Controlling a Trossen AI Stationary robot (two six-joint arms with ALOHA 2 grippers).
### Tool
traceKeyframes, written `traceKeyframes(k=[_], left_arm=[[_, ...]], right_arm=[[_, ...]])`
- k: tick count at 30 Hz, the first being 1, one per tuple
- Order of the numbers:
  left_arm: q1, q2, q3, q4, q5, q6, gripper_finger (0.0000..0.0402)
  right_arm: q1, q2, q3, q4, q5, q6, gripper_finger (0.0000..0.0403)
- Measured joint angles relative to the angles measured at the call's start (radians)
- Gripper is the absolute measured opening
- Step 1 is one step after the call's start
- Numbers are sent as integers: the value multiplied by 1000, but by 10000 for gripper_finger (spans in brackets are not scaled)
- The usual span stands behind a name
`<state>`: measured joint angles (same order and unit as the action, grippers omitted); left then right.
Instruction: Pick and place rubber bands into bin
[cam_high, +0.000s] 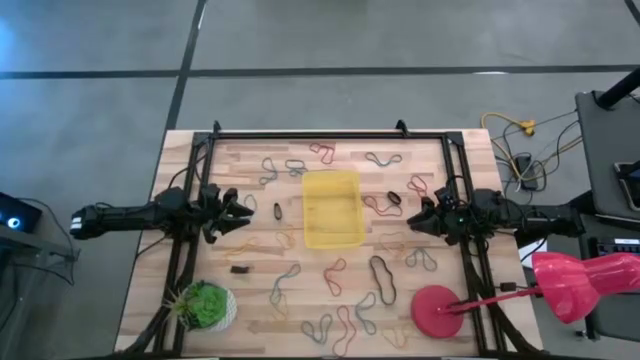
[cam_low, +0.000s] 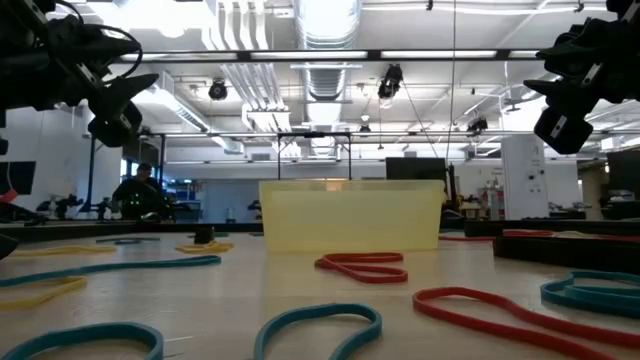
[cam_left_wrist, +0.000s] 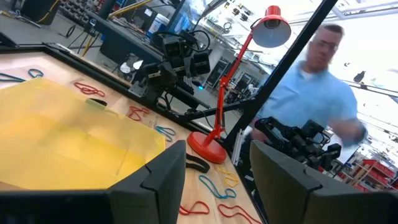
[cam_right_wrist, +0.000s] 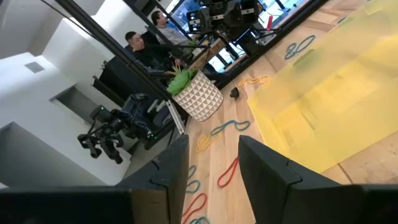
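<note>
Select the red rubber band (cam_high: 383, 207) just beside the right gripper (cam_high: 418, 216), whose fingers stand apart and empty. Descend vertically and pinch one strand. The yellow bin (cam_high: 331, 208) sits mid-table, at 9 o'clock from it. The left gripper (cam_high: 243, 214), jaws apart, waits opposite.

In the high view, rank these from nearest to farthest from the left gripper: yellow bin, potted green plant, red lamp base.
From the left gripper, jaws open:
1. Translucent yellow plastic bin, at table centre.
2. Potted green plant, near-left corner; close to the bin's distance, slightly farther.
3. Round red lamp base, far right side.
</note>
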<state>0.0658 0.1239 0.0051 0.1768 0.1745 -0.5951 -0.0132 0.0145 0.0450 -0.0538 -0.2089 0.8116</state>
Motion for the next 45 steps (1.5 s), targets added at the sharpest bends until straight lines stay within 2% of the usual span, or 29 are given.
traceKeyframes(k=[15,19,22,26,33,36,40,45], left_arm=[[0,0,0,0,0,0,164],[0,0,0,0,0,0,164],[0,0,0,0,0,0,164],[0,0,0,0,0,0,164],[0,0,0,0,0,0,164],[0,0,0,0,0,0,164],[0,0,0,0,0,0,164],[0,0,0,0,0,0,164]], right_arm=[[0,0,0,1,7,0,128],[-1,2,0,63,246,79,128],[-1,0,0,90,381,165,128],[0,0,0,91,485,215,128],[0,5,0,100,571,325,128],[0,20,0,153,548,363,128],[0,72,0,221,469,303,128],[8,199,37,259,472,298,128]])
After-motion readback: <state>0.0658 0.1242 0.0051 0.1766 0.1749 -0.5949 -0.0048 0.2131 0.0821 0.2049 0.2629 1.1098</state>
